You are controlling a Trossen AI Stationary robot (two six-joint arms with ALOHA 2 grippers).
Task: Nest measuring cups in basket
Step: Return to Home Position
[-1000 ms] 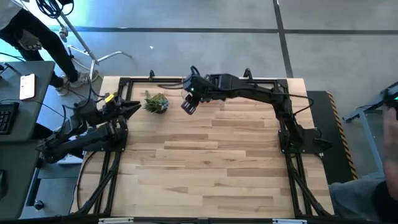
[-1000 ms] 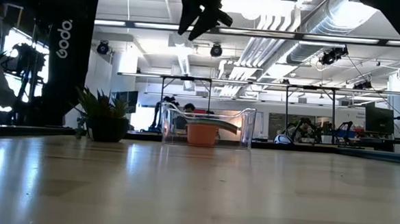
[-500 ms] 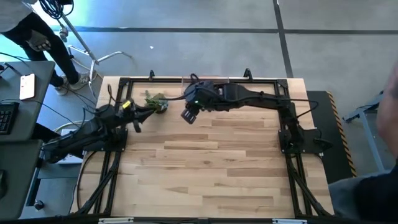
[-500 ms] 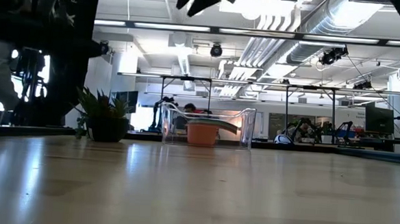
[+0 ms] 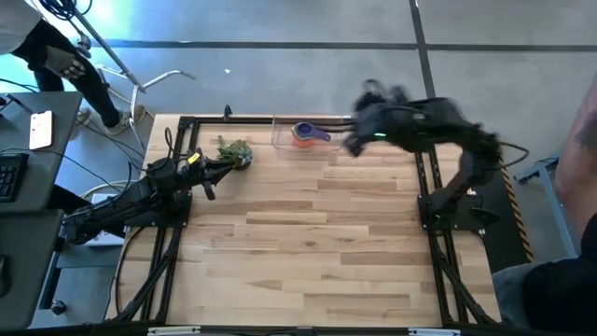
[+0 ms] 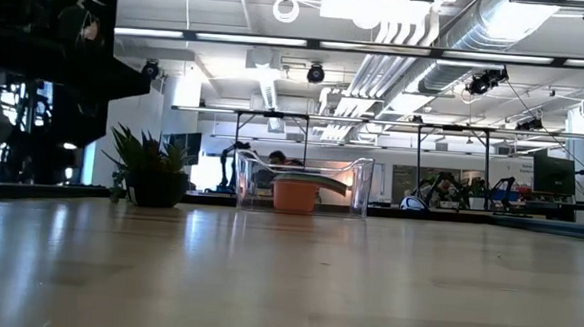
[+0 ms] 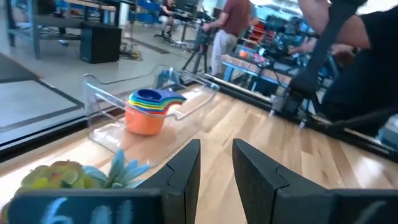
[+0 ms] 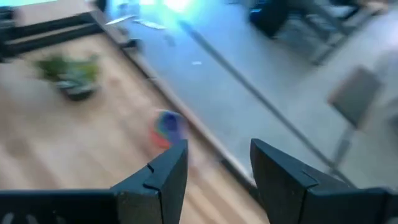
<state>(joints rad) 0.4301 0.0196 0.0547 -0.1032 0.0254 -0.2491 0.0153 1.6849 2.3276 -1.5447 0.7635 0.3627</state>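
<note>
The measuring cups (image 5: 304, 133) sit nested in one stack, orange outermost, blue and purple on top, inside the clear basket (image 5: 283, 140) at the table's far edge. In the left wrist view the cups (image 7: 148, 111) stand upright on the basket's floor (image 7: 112, 134). In the low view the orange cup (image 6: 295, 195) shows through the basket's wall (image 6: 361, 187). My left gripper (image 5: 209, 179) hangs open at the table's left, beside the plant. My right gripper (image 5: 353, 143) is open, blurred, to the right of the basket. My left gripper (image 7: 216, 180) and right gripper (image 8: 217, 180) both hold nothing.
A small spiky green plant (image 5: 235, 152) in a dark pot stands left of the basket, close to my left gripper. The wooden table (image 5: 317, 243) stretches bare toward its near edge. A person (image 5: 56, 56) stands beyond the far left corner, and a desk (image 5: 28, 140) sits there.
My right gripper has swung quickly from above the basket's left part toward the table's right edge, leaving the low view and uncovering the nested cups. My left gripper has shifted slightly toward the near edge beside the plant. The cups and basket have stayed put.
</note>
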